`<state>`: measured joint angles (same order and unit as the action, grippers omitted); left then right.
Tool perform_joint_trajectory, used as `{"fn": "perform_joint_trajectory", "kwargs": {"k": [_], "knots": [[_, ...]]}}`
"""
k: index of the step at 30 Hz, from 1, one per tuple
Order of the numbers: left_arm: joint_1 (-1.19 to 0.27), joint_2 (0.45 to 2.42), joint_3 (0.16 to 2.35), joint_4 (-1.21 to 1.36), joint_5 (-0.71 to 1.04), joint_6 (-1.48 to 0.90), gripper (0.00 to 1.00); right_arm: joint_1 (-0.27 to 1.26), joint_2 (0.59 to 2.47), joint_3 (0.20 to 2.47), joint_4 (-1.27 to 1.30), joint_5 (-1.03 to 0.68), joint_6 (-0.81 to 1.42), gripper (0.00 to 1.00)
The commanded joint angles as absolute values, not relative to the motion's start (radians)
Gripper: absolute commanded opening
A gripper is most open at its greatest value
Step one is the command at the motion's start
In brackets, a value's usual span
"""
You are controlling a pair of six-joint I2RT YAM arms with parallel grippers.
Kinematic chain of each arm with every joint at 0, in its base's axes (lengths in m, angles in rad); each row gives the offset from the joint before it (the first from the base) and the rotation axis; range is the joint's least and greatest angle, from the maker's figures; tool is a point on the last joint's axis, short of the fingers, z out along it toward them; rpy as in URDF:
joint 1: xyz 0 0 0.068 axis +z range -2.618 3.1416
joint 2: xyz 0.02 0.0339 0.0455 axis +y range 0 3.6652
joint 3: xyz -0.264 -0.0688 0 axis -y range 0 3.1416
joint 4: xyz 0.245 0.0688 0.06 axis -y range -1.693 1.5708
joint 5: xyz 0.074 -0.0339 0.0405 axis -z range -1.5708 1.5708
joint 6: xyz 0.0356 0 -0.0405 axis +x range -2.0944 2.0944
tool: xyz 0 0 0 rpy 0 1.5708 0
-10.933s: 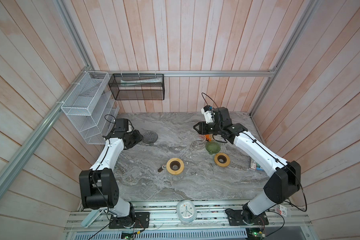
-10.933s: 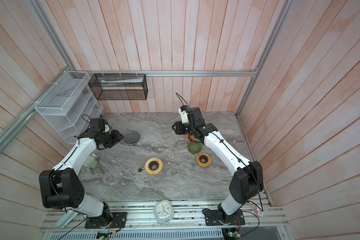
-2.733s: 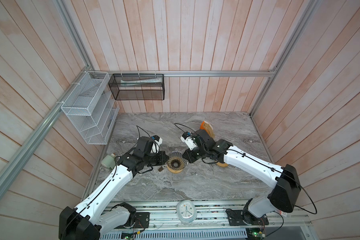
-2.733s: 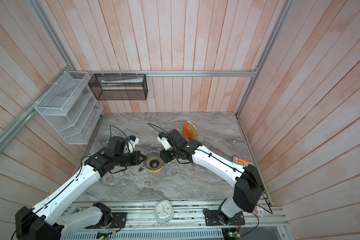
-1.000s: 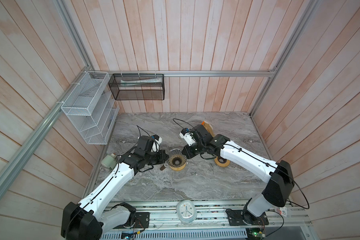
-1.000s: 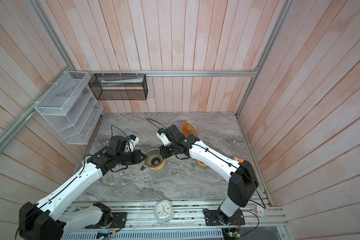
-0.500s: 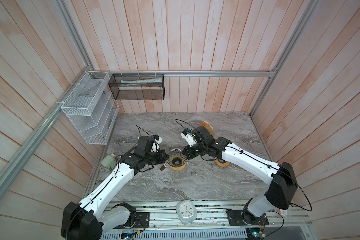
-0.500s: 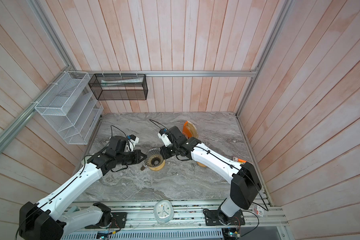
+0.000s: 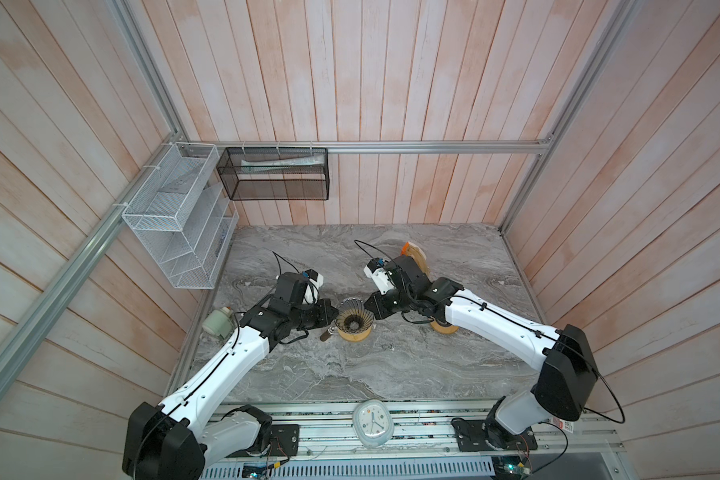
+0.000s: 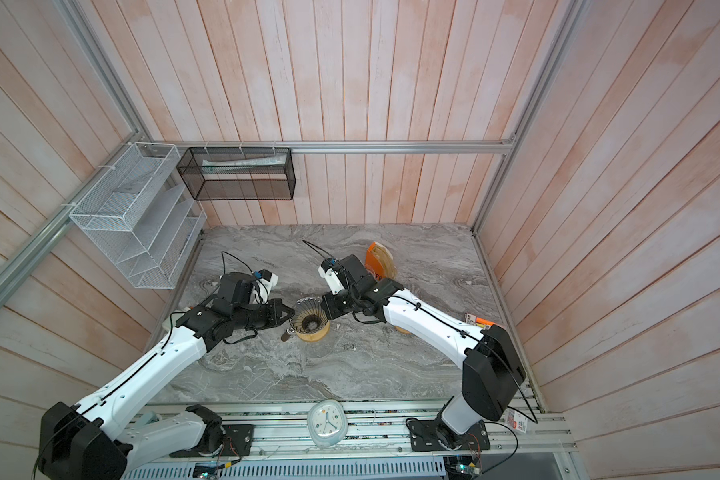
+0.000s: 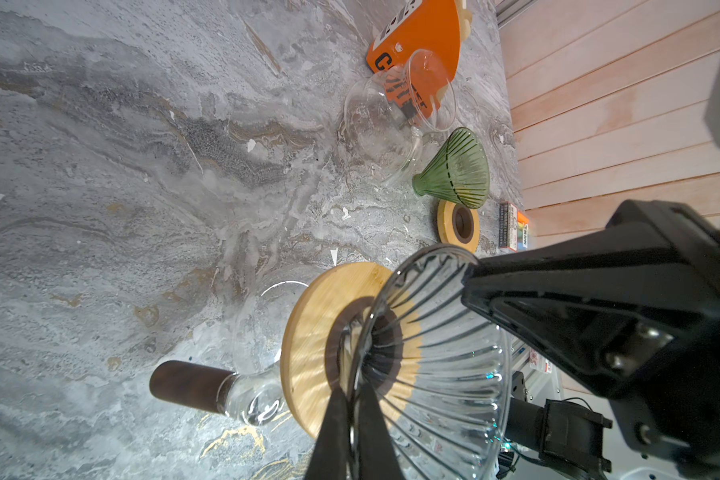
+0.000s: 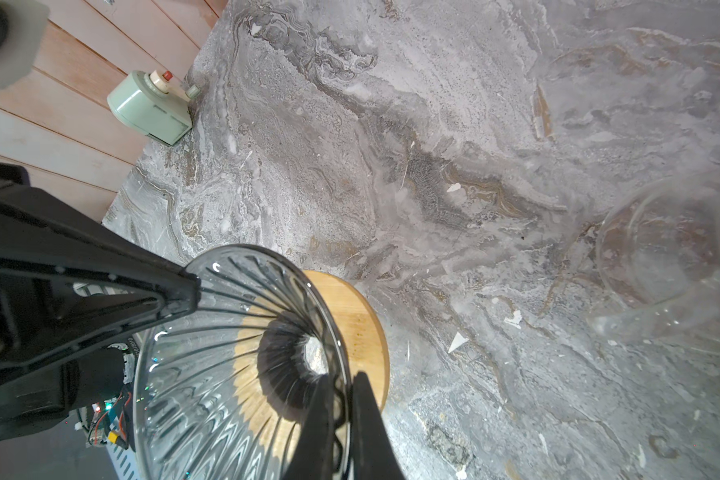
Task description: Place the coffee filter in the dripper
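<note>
Front tabletop (image 9: 391,374) is free; left end effector (image 9: 333,317), right end effector (image 9: 371,312) hem the dripper (image 9: 352,322).

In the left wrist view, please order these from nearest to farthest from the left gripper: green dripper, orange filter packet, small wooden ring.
1. The small wooden ring, on the table's right side, is closest to the left gripper.
2. The green dripper, just beyond it.
3. The orange filter packet, toward the back.

marble tabletop (image 9: 350,374), wooden stand (image 11: 312,328), filter pack (image 11: 425,29)
</note>
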<state>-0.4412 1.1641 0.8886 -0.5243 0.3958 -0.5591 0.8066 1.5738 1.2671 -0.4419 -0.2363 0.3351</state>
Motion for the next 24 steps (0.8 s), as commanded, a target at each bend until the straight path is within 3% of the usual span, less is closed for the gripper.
{"fn": "perform_joint_trajectory", "kwargs": {"k": [1, 24], "knots": [[-0.460, 1.223, 0.814, -0.636, 0.407, -0.495, 0.00, 0.835, 1.655, 1.188, -0.546, -0.254, 0.314, 0.00], [-0.460, 1.232, 0.768, -0.589, 0.429, -0.511, 0.00, 0.836, 1.616, 1.096, -0.453, -0.204, 0.344, 0.00]]}}
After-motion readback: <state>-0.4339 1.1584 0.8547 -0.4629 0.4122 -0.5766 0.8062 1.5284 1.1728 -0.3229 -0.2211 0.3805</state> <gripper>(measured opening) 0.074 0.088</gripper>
